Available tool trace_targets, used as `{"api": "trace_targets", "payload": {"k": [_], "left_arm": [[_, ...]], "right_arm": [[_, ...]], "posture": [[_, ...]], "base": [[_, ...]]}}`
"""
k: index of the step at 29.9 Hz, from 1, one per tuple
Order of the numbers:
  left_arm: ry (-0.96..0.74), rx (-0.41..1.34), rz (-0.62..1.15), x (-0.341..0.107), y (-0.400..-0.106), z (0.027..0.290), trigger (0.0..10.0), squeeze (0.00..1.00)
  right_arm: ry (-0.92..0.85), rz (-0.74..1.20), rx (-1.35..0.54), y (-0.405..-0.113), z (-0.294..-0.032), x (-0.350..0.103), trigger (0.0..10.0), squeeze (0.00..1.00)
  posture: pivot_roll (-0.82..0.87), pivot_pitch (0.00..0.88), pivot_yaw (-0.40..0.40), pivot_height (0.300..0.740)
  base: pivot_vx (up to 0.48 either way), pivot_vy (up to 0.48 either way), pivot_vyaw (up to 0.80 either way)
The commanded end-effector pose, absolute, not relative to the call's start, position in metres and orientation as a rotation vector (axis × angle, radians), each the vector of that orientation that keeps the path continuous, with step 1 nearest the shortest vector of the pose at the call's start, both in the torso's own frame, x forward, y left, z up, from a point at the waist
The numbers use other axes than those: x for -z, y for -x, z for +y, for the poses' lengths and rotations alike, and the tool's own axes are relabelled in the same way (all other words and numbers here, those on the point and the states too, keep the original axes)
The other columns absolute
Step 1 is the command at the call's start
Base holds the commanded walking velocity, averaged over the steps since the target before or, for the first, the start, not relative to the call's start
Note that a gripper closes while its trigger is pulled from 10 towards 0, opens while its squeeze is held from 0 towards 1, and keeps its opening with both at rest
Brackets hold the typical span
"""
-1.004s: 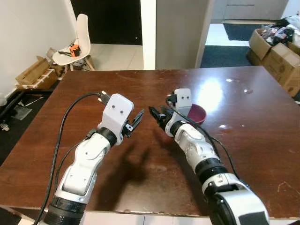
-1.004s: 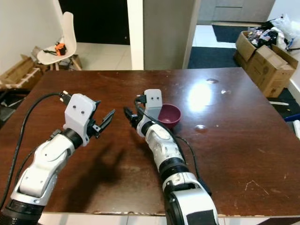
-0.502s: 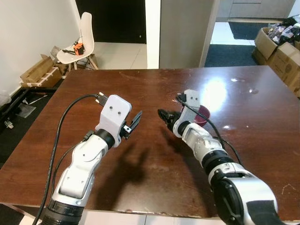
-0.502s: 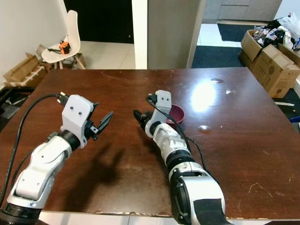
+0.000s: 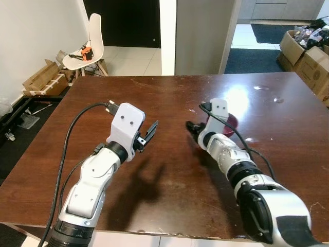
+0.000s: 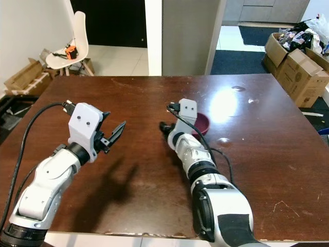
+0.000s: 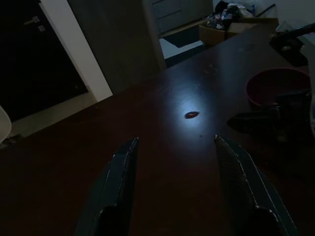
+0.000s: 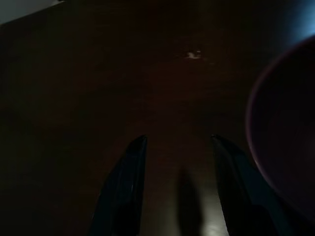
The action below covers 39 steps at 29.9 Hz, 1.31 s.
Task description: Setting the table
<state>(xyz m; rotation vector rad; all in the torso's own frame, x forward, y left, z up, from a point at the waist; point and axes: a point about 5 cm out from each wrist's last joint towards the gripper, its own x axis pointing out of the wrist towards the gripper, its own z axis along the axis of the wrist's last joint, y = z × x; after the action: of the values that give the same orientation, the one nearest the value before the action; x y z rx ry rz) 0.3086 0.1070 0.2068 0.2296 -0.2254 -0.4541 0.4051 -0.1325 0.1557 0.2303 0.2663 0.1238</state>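
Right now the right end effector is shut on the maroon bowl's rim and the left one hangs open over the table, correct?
Not quite. The right end effector is open and empty beside the maroon bowl, as the right wrist view shows. The left end effector does hang open over the table.

We are in a home's dining area: beyond our jaws spreads a dark wooden dining table point(image 5: 154, 92), and farther ahead a white chair point(image 5: 85, 49) stands on pale floor tiles beside flattened cardboard boxes point(image 5: 43, 80), with packed boxes point(image 6: 295, 67) by a doorway past the table's far corner.
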Motion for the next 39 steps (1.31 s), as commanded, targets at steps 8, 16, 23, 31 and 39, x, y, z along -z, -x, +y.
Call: {"api": "trace_targets", "payload": {"k": [8,16,23,31,39], "left_arm": [[-0.223,0.457,-0.203,-0.201,-0.312,0.105,10.0,0.0],[-0.214,0.464,-0.197,-0.199,-0.312,0.102,10.0,0.0],[-0.211,0.47,-0.198,-0.199,-0.313,0.1,10.0,0.0],[-0.209,0.471,-0.202,-0.201,-0.314,0.099,10.0,0.0],[-0.211,0.472,-0.187,-0.197,-0.314,0.101,10.0,0.0]], "right_arm": [[-0.129,0.226,0.018,-0.404,-0.153,-0.156,10.0,0.0],[-0.053,0.18,0.054,-0.402,-0.163,-0.158,10.0,0.0],[0.083,-0.035,-0.2,-0.395,-0.134,-0.183,10.0,0.0],[0.186,-0.224,-0.272,-0.362,-0.134,-0.2,10.0,0.01],[0.236,-0.19,0.085,-0.319,-0.208,-0.163,10.0,1.0]], "posture": [[0.03,0.025,0.159,0.74],[0.01,0.028,0.164,0.74],[0.0,0.028,0.171,0.74],[0.0,0.028,0.169,0.74],[-0.02,0.044,0.185,0.74]], "base": [[0.0,0.0,0.0],[0.0,0.0,0.0],[0.0,0.0,0.0],[0.0,0.0,0.0],[0.0,0.0,0.0]]}}
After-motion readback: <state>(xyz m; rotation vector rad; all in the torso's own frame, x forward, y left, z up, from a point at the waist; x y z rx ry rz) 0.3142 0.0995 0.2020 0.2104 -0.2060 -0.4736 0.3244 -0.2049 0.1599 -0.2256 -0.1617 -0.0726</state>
